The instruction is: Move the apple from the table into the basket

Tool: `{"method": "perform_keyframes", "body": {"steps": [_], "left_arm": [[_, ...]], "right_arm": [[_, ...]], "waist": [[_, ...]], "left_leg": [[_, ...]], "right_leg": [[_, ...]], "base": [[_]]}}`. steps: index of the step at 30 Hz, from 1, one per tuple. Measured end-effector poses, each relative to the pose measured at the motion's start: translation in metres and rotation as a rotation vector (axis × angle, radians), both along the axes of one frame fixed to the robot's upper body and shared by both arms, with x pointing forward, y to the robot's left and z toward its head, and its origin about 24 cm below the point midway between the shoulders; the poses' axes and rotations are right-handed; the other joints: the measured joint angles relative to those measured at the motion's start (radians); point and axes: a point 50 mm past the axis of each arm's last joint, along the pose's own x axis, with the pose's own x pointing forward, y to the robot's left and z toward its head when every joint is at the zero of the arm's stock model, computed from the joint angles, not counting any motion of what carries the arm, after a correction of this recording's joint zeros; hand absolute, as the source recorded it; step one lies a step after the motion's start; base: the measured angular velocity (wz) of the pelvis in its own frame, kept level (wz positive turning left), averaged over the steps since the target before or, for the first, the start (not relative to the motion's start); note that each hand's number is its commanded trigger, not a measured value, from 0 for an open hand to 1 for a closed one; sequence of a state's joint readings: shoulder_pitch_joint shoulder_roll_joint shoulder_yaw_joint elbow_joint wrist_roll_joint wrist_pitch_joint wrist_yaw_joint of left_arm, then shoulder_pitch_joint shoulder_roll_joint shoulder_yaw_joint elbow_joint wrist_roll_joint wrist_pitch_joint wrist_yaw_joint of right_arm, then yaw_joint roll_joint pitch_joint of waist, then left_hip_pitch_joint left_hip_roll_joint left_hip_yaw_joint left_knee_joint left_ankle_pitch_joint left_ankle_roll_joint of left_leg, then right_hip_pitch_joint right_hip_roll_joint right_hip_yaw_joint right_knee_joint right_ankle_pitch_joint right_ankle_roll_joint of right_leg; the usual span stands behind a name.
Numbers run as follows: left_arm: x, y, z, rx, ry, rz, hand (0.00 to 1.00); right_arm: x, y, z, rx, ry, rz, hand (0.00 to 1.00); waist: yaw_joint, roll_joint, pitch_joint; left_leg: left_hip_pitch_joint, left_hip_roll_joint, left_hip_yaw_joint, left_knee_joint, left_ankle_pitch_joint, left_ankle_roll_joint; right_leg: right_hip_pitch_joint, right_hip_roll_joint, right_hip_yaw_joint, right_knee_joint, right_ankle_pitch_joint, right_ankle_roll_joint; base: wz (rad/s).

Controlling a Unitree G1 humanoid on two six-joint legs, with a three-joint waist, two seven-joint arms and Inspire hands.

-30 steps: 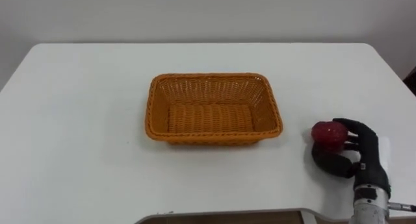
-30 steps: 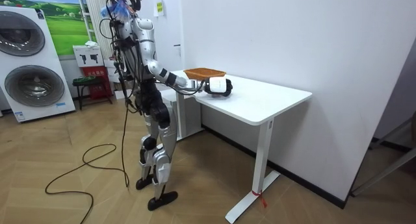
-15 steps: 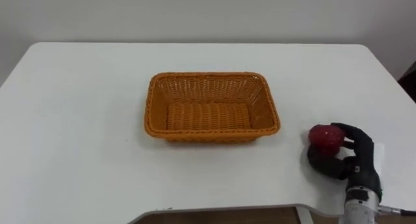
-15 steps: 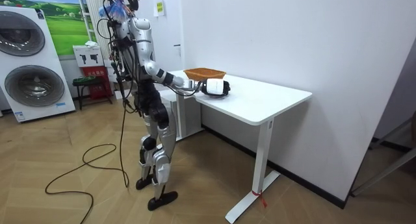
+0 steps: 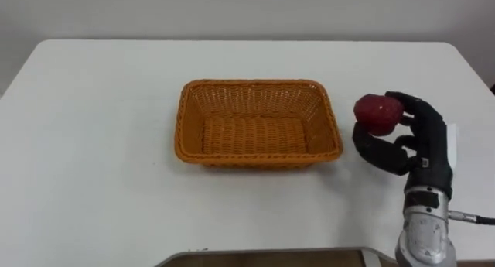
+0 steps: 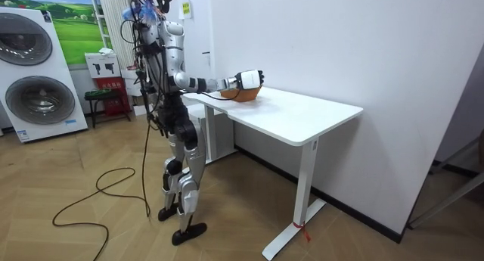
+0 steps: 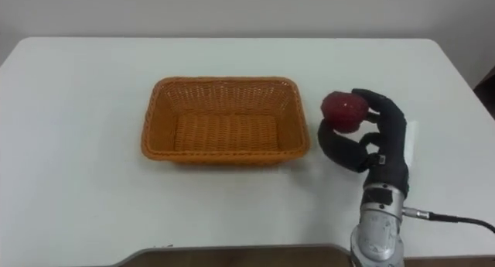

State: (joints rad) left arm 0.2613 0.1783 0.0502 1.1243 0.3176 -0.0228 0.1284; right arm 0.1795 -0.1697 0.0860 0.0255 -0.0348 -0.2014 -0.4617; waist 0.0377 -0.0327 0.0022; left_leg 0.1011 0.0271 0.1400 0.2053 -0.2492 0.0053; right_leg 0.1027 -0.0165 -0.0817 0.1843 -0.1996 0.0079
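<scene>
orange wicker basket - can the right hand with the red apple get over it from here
Probably yes: the black right hand, curled round the red apple, hangs just beside the orange wicker basket, with nothing between them.

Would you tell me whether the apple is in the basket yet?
Out: the right hand holds the apple beside the basket, which is empty.

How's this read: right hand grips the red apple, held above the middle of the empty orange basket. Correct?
Not quite. The right hand does grip the red apple, and the orange basket is empty. But the apple is not above the basket's middle: both eye views show it off the basket's right side, outside the rim.
</scene>
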Motion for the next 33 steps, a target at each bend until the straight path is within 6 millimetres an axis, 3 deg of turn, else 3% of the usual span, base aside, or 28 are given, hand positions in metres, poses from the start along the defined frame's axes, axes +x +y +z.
{"method": "perform_keyframes", "body": {"steps": [6,10,11,12,13,16,23,29,33], "left_arm": [[0.003,-0.005,-0.001,-0.014,0.008,-0.039,0.00],[0.006,-0.008,-0.003,-0.026,0.009,-0.056,0.00],[0.006,-0.008,-0.003,-0.027,0.010,-0.059,0.00],[0.007,-0.009,-0.003,-0.028,0.010,-0.066,0.00],[0.007,-0.009,-0.003,-0.030,0.010,-0.066,0.00],[0.009,-0.010,-0.003,-0.033,0.008,-0.068,0.00],[0.012,-0.012,-0.004,-0.036,0.011,-0.090,0.00],[0.012,-0.013,-0.004,-0.037,0.017,-0.105,0.00],[0.011,-0.013,-0.004,-0.037,0.020,-0.106,0.00]], "right_arm": [[0.002,0.017,-0.001,0.044,0.008,0.108,1.00],[0.004,0.028,0.020,0.076,-0.072,0.178,1.00],[0.004,0.032,0.026,0.076,-0.097,0.210,0.96],[0.004,0.035,0.034,0.072,-0.126,0.241,0.72],[0.004,0.036,0.038,0.070,-0.139,0.256,0.01],[0.003,0.044,0.047,0.051,-0.173,0.309,0.00],[-0.001,0.068,0.040,-0.037,-0.119,0.459,0.00],[-0.001,0.071,0.039,-0.040,-0.107,0.483,0.00],[-0.001,0.071,0.039,-0.040,-0.106,0.486,0.00]], "waist": [[0.015,0.003,0.0020],[0.027,0.009,0.0054],[0.031,0.009,0.0052],[0.035,0.010,0.0050],[0.037,0.010,0.0049],[0.046,0.009,0.0017],[0.050,0.005,-0.0023],[0.053,-0.002,-0.0069],[0.054,-0.006,-0.0058]], "left_leg": [[0.013,0.000,0.000,-0.008,0.000,0.000],[0.010,0.000,-0.001,-0.007,0.000,0.000],[0.010,0.000,-0.002,-0.007,0.000,0.000],[0.008,0.000,-0.002,-0.006,0.000,0.000],[0.008,0.000,-0.002,-0.006,0.000,0.000],[-0.004,0.000,-0.001,-0.002,0.000,0.000],[-0.011,0.000,-0.003,0.001,0.000,0.000],[-0.011,0.000,-0.005,0.000,0.000,0.000],[-0.011,0.000,-0.005,0.000,0.000,0.000]], "right_leg": [[0.004,0.000,0.000,0.001,0.000,0.000],[0.001,0.000,-0.001,0.000,0.000,0.000],[0.000,0.000,-0.002,0.000,0.000,0.000],[-0.001,0.000,-0.002,0.000,0.000,0.000],[-0.001,0.000,-0.002,0.000,0.000,0.000],[-0.005,-0.001,-0.004,0.001,0.000,0.000],[-0.010,-0.001,-0.005,0.001,0.001,0.000],[-0.008,-0.001,-0.007,0.001,0.001,0.000],[-0.008,-0.001,-0.007,0.001,0.001,0.000]], "base": [[0.00],[0.00],[0.00],[0.00],[0.00],[0.00],[0.00],[0.00],[0.00]]}}
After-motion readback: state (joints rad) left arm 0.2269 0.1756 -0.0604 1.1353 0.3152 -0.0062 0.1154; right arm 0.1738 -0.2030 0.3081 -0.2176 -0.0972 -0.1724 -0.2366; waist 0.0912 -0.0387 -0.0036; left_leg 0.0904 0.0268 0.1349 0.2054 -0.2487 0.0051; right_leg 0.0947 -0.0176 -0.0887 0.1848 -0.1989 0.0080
